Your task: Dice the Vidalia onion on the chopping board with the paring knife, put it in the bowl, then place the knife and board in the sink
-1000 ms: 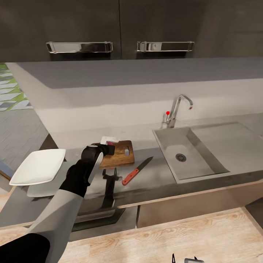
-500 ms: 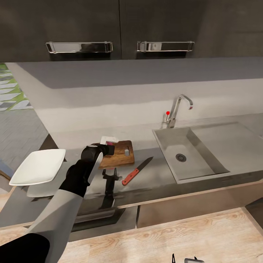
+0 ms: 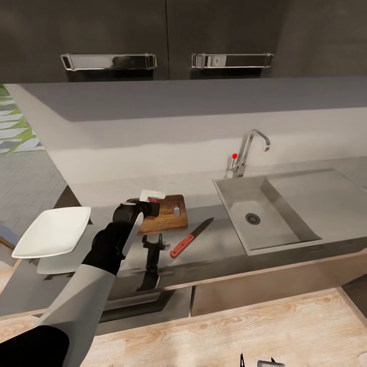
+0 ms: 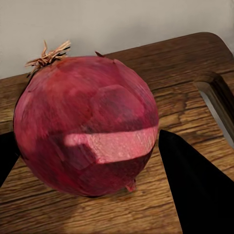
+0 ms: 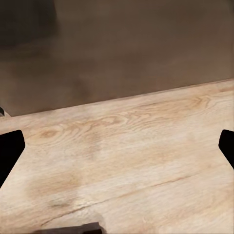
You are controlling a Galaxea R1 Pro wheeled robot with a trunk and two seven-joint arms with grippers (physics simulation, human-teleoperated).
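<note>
The head view looks forward and down from above the surface (image 3: 214, 255), taking in the sink (image 3: 265, 211), the board (image 3: 168, 216) and the upper cabinets (image 3: 168, 35). The left wrist view sits very close over the board (image 4: 195, 73), looking along the left claw (image 4: 92, 161) at the onion (image 4: 87, 124) between its fingers; both views share that board. The right wrist view faces down at the wooden floor (image 5: 122, 161) and a dark cabinet front (image 5: 136, 44), with the right claw's (image 5: 117, 151) fingers at its edges.
</note>
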